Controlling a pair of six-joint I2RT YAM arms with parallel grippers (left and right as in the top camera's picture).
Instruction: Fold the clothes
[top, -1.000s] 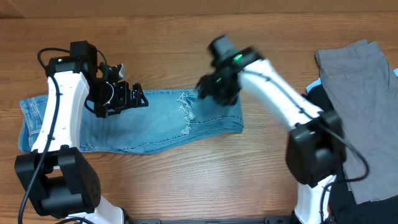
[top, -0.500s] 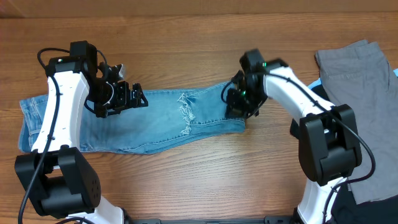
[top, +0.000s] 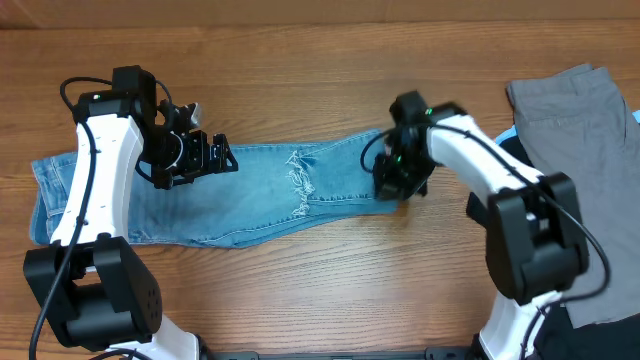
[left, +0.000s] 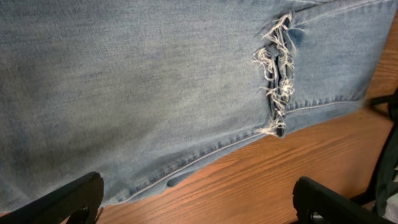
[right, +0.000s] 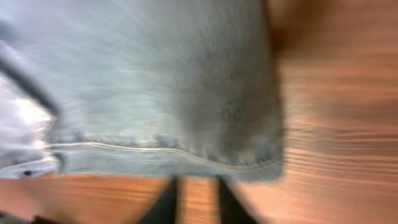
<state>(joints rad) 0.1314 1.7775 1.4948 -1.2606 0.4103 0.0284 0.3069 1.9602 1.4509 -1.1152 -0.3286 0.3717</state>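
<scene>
Starting the fold on the jeans (top: 250, 200) called for a sure bite at the end of the cloth before anything was lifted, as I judged it. They lay flat and lengthwise on the tabletop (top: 300, 290), with the frayed rip (top: 298, 180) nearer their right end. My right claw (top: 395, 180) was down at the end corner of the denim on one side of that rip, by the stitched edge. Its wrist view was smeared, so I could not tell whether it was pinching cloth or only resting there. My left claw (top: 222, 157) hung over the denim on the other side of the rip, spread wide and holding nothing. To do this well, I reckoned the right claw needed every layer of the corner, a low lift, and a straight carry over the rip. The left claw could press the cloth just past the rip to stop it dragging. A grey garment (top: 575, 130) lay well beyond the right claw, away from the rip.
</scene>
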